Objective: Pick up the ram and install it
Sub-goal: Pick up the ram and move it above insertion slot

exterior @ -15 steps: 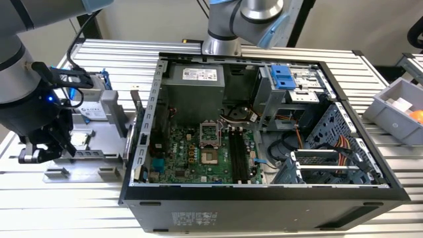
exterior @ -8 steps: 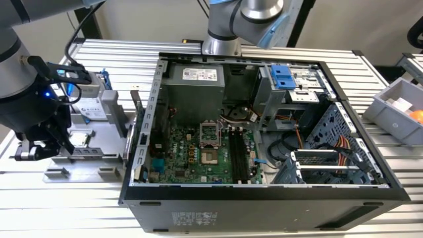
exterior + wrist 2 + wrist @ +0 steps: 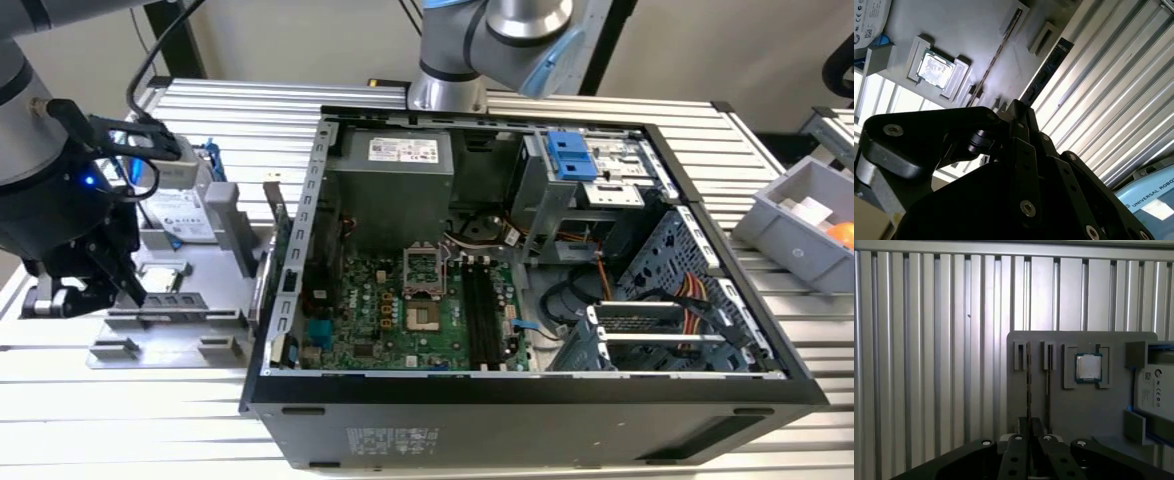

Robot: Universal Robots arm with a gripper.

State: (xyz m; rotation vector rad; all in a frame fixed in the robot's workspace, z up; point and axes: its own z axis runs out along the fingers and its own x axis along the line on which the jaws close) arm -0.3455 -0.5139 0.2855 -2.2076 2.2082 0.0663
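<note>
Ram [image 3: 1029, 380] stands on edge, long axis toward the pincer [image 3: 1029, 424]; I cannot tell its grip. The exterior view adds the computer case [image 3: 534, 405].

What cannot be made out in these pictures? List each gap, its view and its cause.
The ram: first wrist view, edge-on, faces unseen; one end hidden behind the tool.
The hard drive: first wrist view, cut off by the picture's edge.
The grey holder: exterior view, partly hidden by the arm.

The worktop [image 3: 134, 420] is silver with ribbed stripes; the holder [image 3: 160, 345] is grey, the computer case [image 3: 534, 425] black, its board [image 3: 354, 320] green.
</note>
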